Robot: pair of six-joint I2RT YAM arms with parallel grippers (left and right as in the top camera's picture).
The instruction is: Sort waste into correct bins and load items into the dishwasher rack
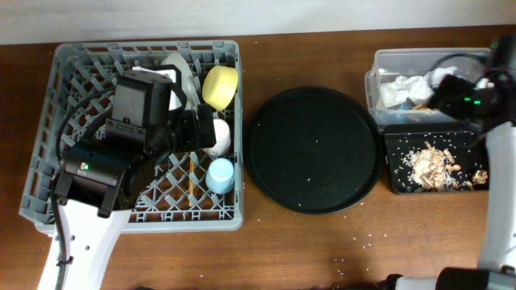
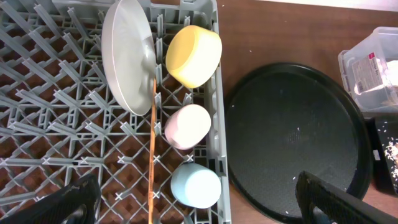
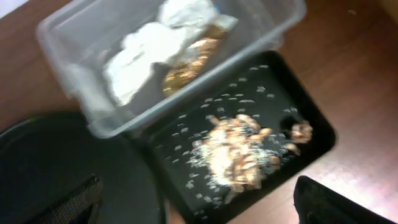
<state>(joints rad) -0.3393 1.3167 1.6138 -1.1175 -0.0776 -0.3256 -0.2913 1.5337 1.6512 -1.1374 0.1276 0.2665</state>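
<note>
Dishwasher rack [image 1: 145, 216]: we count plate [image 2: 127, 56], yellow bowl [image 2: 194, 56], pink cup [image 2: 188, 126], light-blue cup [image 2: 196, 185] and chopstick [image 2: 152, 162] inside. Clear tub [image 3: 81, 99]: napkins [image 3: 140, 59], wrapper [image 3: 186, 68]. Black tray [image 3: 311, 134]: food scraps [image 3: 239, 155]. Left gripper [image 2: 199, 196] spread, empty, over the rack; right gripper [image 3: 202, 199] spread, empty, over the bins. We judge the job nearly complete; stray crumbs remain on the bench [image 1: 322, 250]

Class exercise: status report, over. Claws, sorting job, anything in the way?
Left claw open over rack; right claw open over clear tub. Plate, bowl, pink cup, blue cup, chopstick racked; napkins, wrapper in clear tub, scraps in tray. Nothing blocking.
</note>
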